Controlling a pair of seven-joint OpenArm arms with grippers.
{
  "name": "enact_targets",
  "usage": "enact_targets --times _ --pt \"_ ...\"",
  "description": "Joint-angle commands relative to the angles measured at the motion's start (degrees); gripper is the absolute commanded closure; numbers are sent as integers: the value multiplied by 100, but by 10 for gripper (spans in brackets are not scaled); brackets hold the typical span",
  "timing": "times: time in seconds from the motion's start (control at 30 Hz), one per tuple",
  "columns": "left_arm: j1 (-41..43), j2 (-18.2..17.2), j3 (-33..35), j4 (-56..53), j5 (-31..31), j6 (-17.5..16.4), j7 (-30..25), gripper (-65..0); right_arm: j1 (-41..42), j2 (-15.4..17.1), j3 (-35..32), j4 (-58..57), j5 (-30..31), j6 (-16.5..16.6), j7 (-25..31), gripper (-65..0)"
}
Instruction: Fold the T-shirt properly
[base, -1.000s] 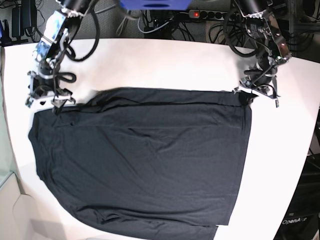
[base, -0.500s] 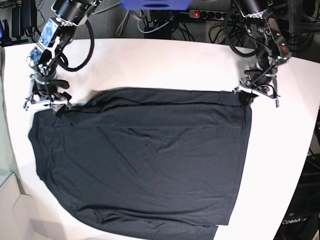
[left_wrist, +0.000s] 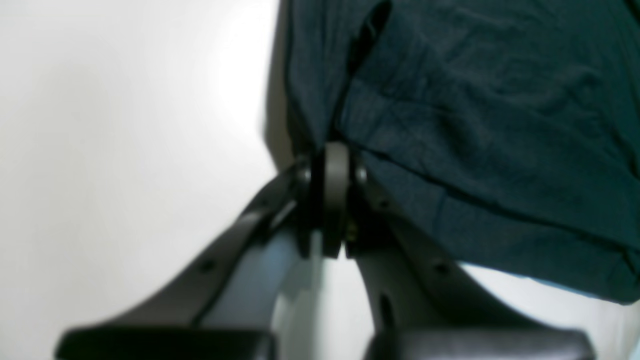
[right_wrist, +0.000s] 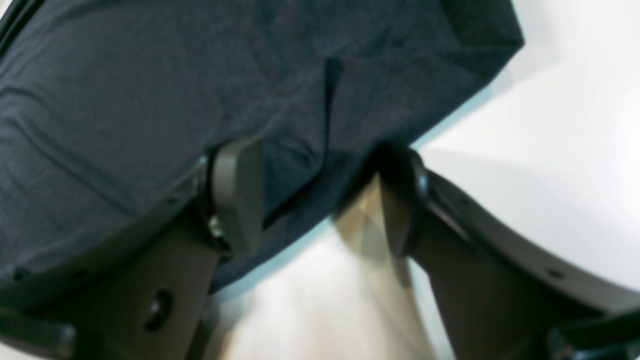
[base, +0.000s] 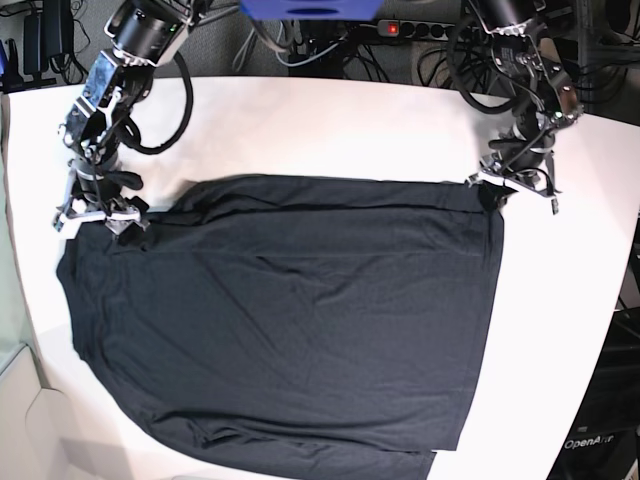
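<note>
The black T-shirt (base: 290, 320) lies spread flat on the white table (base: 330, 130), folded over with a straight edge on the right. My left gripper (base: 497, 190) is at its far right corner. In the left wrist view the left gripper (left_wrist: 330, 170) is shut on a pinch of the shirt's edge (left_wrist: 475, 125). My right gripper (base: 97, 217) is at the shirt's far left corner. In the right wrist view the right gripper (right_wrist: 320, 195) is open, its fingers (right_wrist: 235, 195) straddling the shirt's edge (right_wrist: 150, 90), one over the cloth.
Cables and a power strip (base: 410, 28) lie behind the table's far edge. The table's curved left edge (base: 30, 300) runs close to the shirt. A dark robot base (base: 600, 430) stands off the table at the lower right.
My right gripper has moved toward the front and down onto the shirt's far left corner. The left arm and the shirt have not moved.
</note>
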Motion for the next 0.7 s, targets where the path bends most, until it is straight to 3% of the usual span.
enact_targets --times 0.0,0.23,0.5,0.67 --pt "67 -30 -19 -12 262 145 317 0 11 27 12 45 -6 41 -84 -369" --pt "67 -30 -19 -12 262 145 317 0 63 88 100 1 -6 67 -93 -344" --pt "50 -30 -19 -12 262 145 317 0 178 71 91 -96 3 67 -102 -74" --pt "14 -30 -19 -12 262 154 317 0 178 97 83 -131 3 67 -102 -5"
